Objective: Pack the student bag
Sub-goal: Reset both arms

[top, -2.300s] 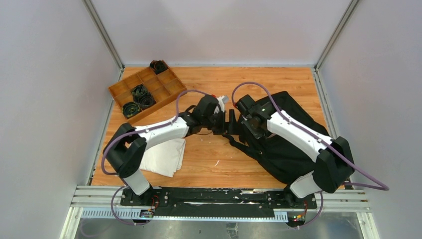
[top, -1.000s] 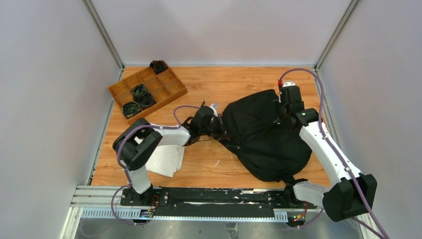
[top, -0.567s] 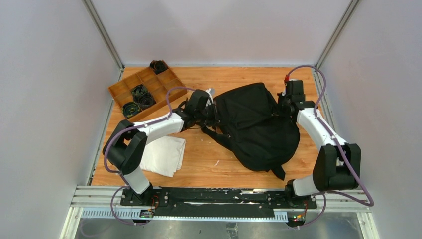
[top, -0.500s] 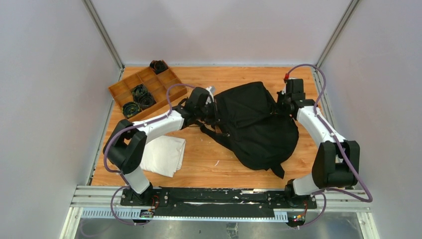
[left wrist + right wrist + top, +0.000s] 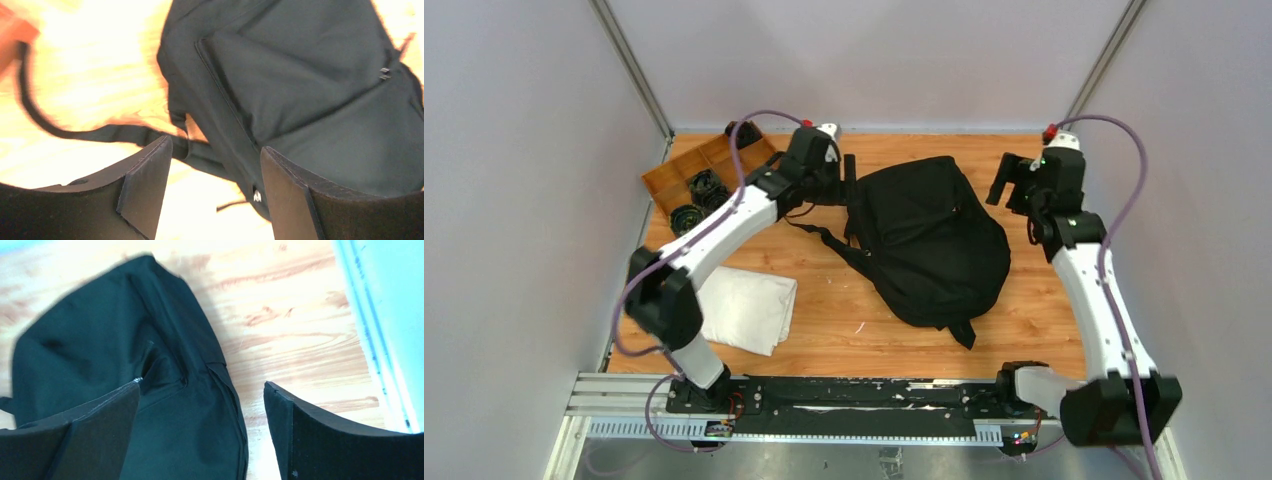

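- Both wrist views blur and crop the backpack (image 5: pixel 929 240).
- It lies flat mid-counter (image 5: pixel 844 310).
- Left claw (image 5: pixel 215 147) gapes wide, empty, over its strap side.
- Right claw (image 5: pixel 202 384) gapes wide, empty, beside its right edge.

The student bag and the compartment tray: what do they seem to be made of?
The student bag looks like soft matte black fabric: it sags, creases, shows stitched seams. The tray looks like dull brown wood with thin dividers; grain too small to confirm.
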Tool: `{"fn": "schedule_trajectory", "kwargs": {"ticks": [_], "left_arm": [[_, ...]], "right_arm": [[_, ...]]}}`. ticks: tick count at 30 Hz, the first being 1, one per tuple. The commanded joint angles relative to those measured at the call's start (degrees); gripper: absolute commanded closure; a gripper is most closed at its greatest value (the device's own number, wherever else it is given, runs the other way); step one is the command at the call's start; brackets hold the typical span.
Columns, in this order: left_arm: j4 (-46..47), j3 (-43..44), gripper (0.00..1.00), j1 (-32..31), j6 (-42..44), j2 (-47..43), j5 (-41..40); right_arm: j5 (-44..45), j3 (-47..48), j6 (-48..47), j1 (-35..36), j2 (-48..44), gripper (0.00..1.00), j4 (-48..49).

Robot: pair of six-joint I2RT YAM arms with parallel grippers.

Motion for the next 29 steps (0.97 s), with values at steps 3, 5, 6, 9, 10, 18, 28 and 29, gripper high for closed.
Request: {"fn": "schedule_trajectory", "kwargs": {"ticks": [3,5,6,9,10,18,28,29], "left_arm": [[0.81,-11.63,0.28,-0.22,9.24,-25.17,-5.07],[1.87,-16.54,0.28,-0.25,8.77,-32.12,-6.57],[2.17,-18.77,0.28,-0.25,7.99,-35.69,-7.70],[2.11,-23.66,0.28,-0.24,4.63,-45.02,-11.59],[2.09,-24.75,0.28,-0.25,3.77,-47.51,-12.19],[-6.20,-22.25,0.28,-0.24,5.18,-52.71,-16.46],[-7.57,-18.91,0.28,-0.24,6.08,-52.64,-15.63],[-7.07,-18.33,0.25,-0.25,5.79,-52.66,-15.46]], "right_arm": [[8.84,-1.30,2.08,-0.57,-11.31,0.01,-7.37],[12.42,-2.50,3.13,-0.57,-12.60,0.01,-10.12],[14.08,-2.88,3.86,-0.57,-13.17,0.00,-11.70],[15.50,-4.69,4.15,-0.58,-15.55,0.00,-13.89],[15.20,-5.37,3.94,-0.57,-16.42,0.00,-13.95],[14.63,-7.91,3.21,-0.57,-19.16,0.00,-13.02],[13.60,-8.17,1.63,-0.59,-19.31,0.00,-9.74],[13.58,-8.46,1.23,-0.60,-19.33,0.00,-8.86]]}}
